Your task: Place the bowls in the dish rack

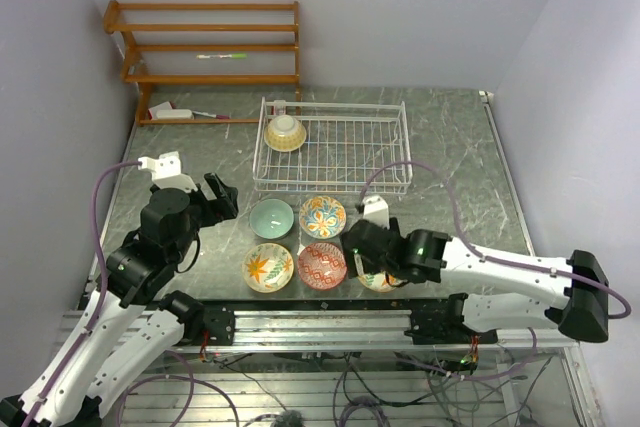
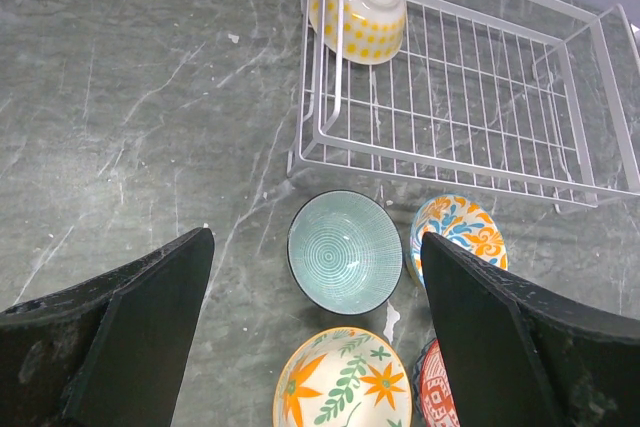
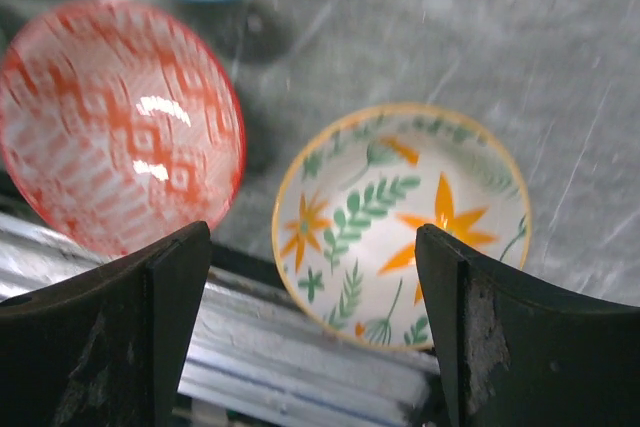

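A white bowl [image 3: 400, 217] painted with green leaves and orange flowers sits upright directly below the right gripper [image 3: 312, 247], whose fingers are spread wide and hold nothing. A red-patterned bowl [image 3: 110, 127] lies beside one finger. The left gripper [image 2: 318, 242], equally wide and empty, hovers to the left of the teal bowl [image 2: 345, 252]. Ahead of it, a yellow-dotted bowl [image 2: 360, 12] lies tipped in the dish rack [image 2: 450, 172].
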You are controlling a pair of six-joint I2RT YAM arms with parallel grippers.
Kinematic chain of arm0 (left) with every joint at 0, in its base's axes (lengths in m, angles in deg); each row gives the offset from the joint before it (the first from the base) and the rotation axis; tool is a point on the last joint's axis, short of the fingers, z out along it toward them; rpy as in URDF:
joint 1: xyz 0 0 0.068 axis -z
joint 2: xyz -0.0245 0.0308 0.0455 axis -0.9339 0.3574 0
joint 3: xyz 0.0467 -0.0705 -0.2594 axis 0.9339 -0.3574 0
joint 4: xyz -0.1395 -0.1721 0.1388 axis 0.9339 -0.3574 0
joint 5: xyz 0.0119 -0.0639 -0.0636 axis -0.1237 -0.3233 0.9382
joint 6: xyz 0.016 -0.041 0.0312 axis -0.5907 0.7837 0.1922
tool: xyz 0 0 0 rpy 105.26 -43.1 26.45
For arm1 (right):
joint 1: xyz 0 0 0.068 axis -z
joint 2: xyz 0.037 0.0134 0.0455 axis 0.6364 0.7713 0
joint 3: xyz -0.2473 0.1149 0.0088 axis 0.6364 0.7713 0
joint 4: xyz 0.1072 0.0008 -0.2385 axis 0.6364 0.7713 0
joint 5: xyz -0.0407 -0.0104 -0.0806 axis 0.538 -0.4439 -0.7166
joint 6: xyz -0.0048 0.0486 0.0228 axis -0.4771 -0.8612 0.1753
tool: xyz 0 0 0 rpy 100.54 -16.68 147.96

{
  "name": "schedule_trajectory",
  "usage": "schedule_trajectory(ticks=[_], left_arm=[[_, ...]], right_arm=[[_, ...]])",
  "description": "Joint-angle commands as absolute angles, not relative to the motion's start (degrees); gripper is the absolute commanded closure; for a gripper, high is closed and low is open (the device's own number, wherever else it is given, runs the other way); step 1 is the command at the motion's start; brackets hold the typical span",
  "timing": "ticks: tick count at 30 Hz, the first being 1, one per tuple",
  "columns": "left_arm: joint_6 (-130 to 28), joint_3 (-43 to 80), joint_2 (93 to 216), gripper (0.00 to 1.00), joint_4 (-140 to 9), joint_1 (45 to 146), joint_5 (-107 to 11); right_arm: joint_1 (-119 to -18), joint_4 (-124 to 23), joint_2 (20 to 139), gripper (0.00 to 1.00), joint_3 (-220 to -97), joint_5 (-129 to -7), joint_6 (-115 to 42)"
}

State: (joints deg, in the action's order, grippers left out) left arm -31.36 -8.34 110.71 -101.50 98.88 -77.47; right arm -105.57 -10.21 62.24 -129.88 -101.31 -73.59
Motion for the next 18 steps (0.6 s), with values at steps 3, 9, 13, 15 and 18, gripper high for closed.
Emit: schedule_trajectory(ticks=[3,9,13,15,18], left_arm=[[-31.5,-7.8,110.6,0.04,-100.1,98.6,-76.6],[-31.4,-7.8,111.0,0.05,-100.4,98.6,-76.5],[-31.2,-8.1,110.2,0.05,-100.2,98.7,-76.5],[-31.1,-8.3,110.1,0.04,-99.9,98.6,-76.4],[-31.1,-8.2,110.5,0.05,-100.1,98.7,-76.4]], right_arm=[[-113.9,-3.0,64.0,0.21,-126.0,-103.4,-85.6],[-114.8,-9.8,66.2,0.32,-122.9,-101.7,-83.0],[-114.8,-12.1,68.0,0.45,-121.6,-102.1,-81.8],[-114.8,-12.6,68.8,0.55,-121.5,-102.8,-81.6],[-114.8,-12.8,69.4,0.74,-121.5,-103.6,-81.6]])
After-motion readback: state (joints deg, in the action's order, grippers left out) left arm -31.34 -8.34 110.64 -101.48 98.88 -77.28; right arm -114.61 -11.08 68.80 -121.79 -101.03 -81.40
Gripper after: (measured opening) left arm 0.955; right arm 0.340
